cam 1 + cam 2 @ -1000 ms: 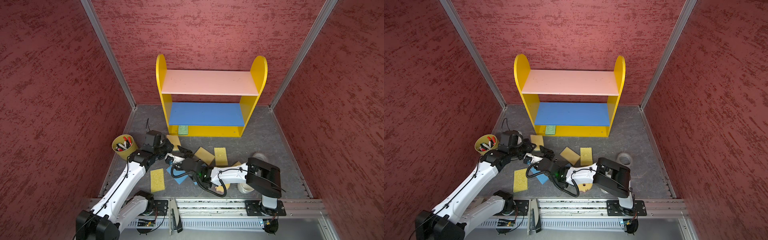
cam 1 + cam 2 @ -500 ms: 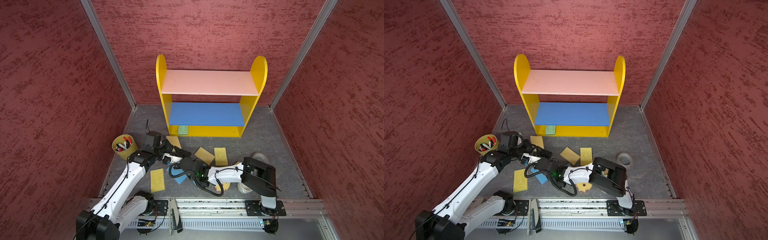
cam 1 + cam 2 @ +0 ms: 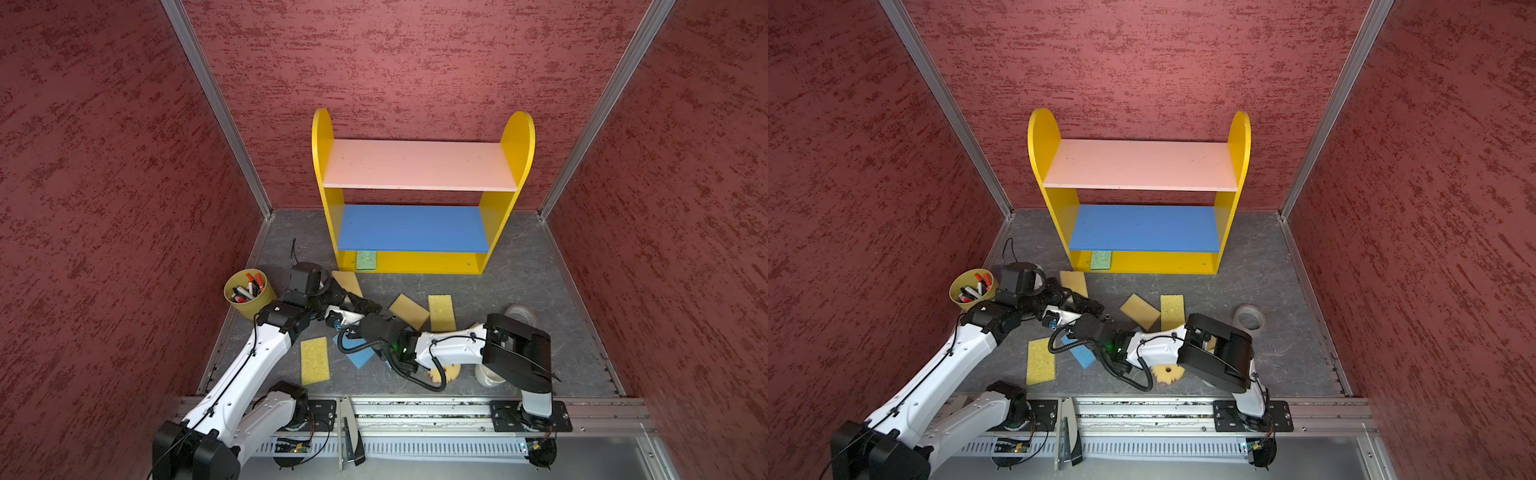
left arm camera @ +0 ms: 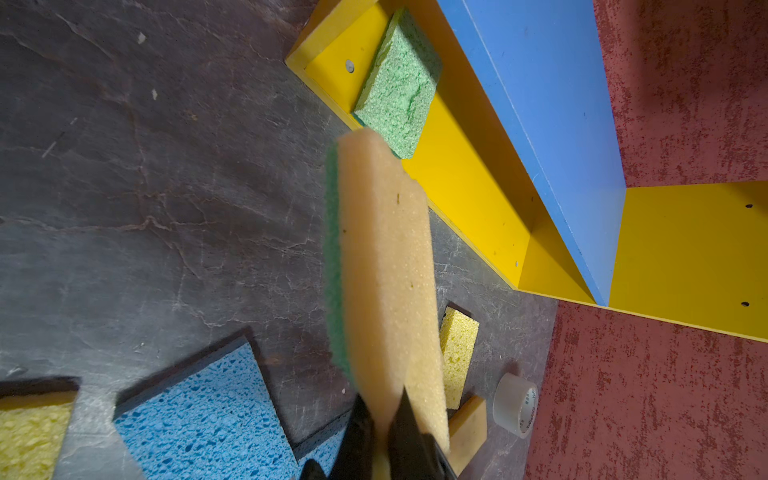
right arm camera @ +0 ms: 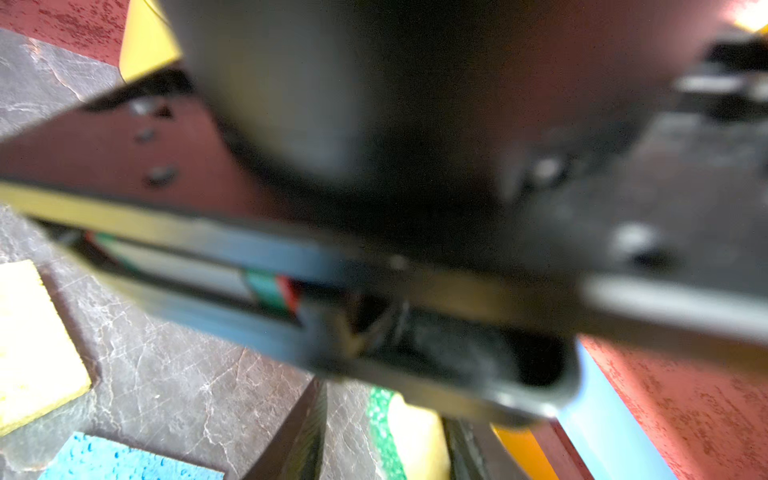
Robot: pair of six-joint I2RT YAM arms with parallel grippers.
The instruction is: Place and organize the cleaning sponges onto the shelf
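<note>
Top views first: the shelf (image 3: 415,166) stands against the back wall, and a green sponge (image 3: 366,260) sits on its yellow base at the left end. A yellow sponge (image 3: 315,360), a blue sponge (image 3: 359,358) and a couple more lie flat on the floor in front. Left wrist view: the left gripper (image 4: 382,409) is pinched tight on a tan sponge (image 4: 386,257) with a green scrub back, which sticks out toward the shelf's base near the green one. Right wrist view is pretty blurry, but the right gripper (image 5: 386,403) has its fingers apart. That green-backed edge shows between them, with floor visible beside it.
</note>
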